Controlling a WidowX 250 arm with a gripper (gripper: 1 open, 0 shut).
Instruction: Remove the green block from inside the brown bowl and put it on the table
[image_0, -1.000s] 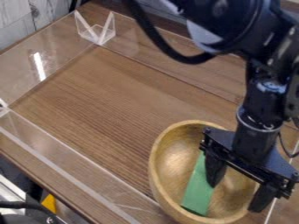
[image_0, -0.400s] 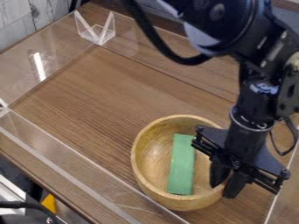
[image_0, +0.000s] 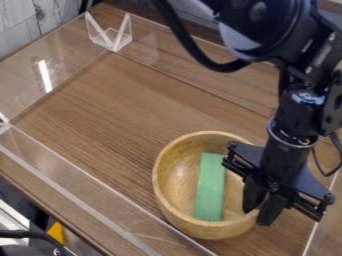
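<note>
The green block (image_0: 211, 187) lies flat inside the brown bowl (image_0: 181, 180), a little left of its middle, with its long side running away from me. The bowl sits on the table (image_0: 120, 110) at the near right. My gripper (image_0: 263, 203) points straight down at the bowl's right side, just right of the block and apart from it. Its black fingers (image_0: 250, 196) are drawn close together, one inside the bowl and one at the rim. They appear to pinch the rim, which they hide there.
Clear acrylic walls (image_0: 80, 190) line the table's near and left edges. A small clear acrylic stand (image_0: 110, 32) sits at the far left corner. The dark arm and its cables (image_0: 267, 40) rise above the bowl on the right.
The jaws have closed from wide open to nearly together. The bowl has slid left, and the block has gone from leaning at the fingers to lying flat, left of them.
</note>
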